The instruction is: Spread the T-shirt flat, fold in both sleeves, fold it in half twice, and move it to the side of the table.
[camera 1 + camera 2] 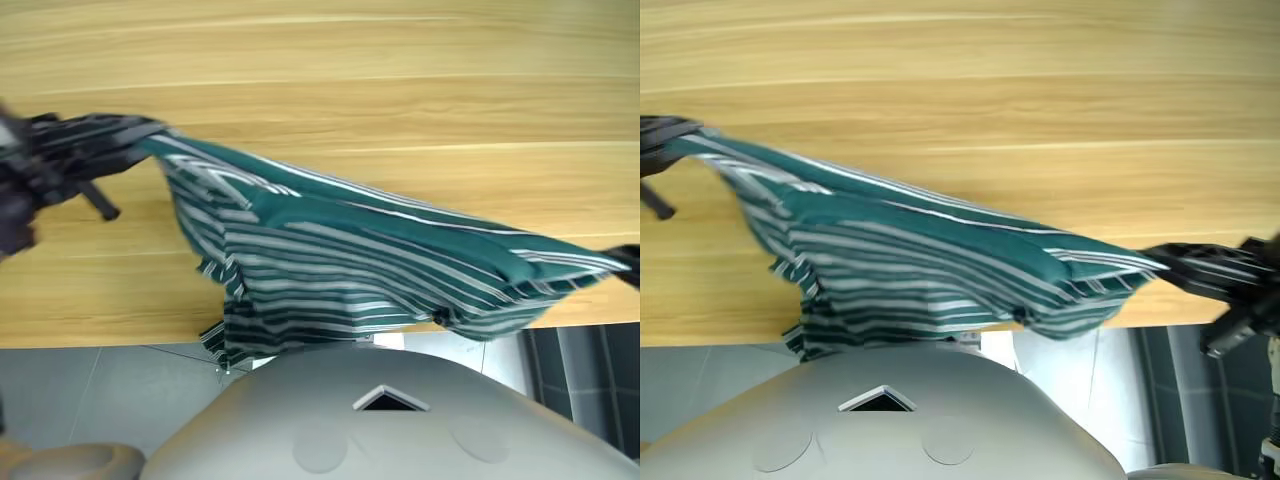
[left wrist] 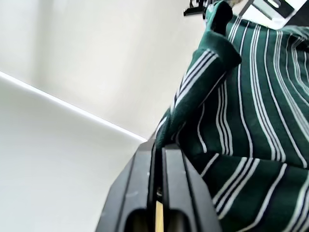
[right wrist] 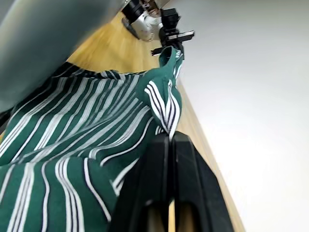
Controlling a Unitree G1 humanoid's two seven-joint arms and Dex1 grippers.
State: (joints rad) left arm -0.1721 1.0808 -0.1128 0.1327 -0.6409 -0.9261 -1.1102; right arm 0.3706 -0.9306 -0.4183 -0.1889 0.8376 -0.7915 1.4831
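The left gripper (image 2: pixel 158 147) had its jaws pressed together on a bunched corner of the T-shirt (image 1: pixel 350 260). In the left wrist view the green cloth with white stripes came up out of the dark jaws and spread over the right side of the frame.

The right gripper (image 3: pixel 170 137) had its jaws shut tight on another corner of the T-shirt. In the right wrist view a pinched fold of stripes stood up from the jaws near the middle of the frame. The rest of the cloth ran off to the lower left.

In the left eye view the left gripper was at the left edge of the frame, a bit above the middle. In the right eye view the right gripper was at the right edge, a bit below the middle. The T-shirt was pulled long between the two grippers, running from the upper left down to the lower right. Its middle sagged in loose folds. Its lowest part lay across the near edge of the counter (image 1: pixel 400 80).

The counter was light wood and covered the top half of both eye views. Grey floor (image 1: pixel 60 390) showed at the lower left.
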